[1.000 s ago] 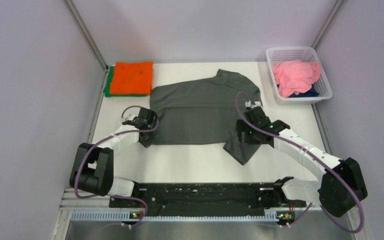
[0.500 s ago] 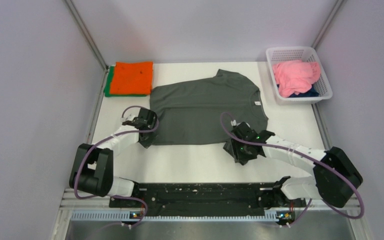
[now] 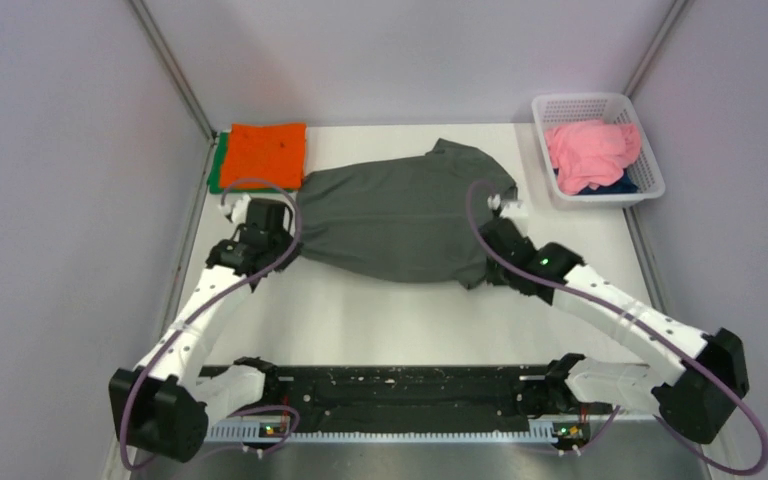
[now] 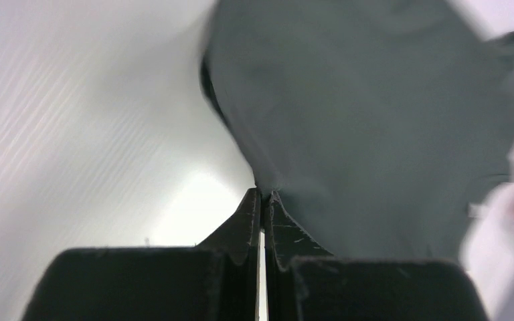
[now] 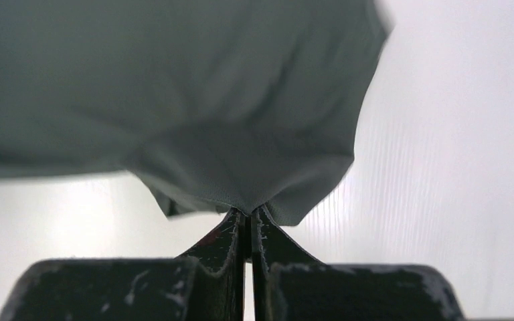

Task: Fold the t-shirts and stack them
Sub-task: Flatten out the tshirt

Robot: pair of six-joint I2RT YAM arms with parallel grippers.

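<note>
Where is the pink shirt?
In the overhead view, the pink shirt lies bunched in the white basket at the far right, atop a navy shirt, right of the dark grey shirt.

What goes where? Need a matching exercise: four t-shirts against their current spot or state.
1 dark grey t-shirt
2 orange t-shirt
3 pink t-shirt
4 green t-shirt

A in the basket
B top of the folded stack
C pinched by left fingers and right fingers
D under the orange one, edge showing

Pairs: 1-C, 2-B, 3-A, 4-D
</note>
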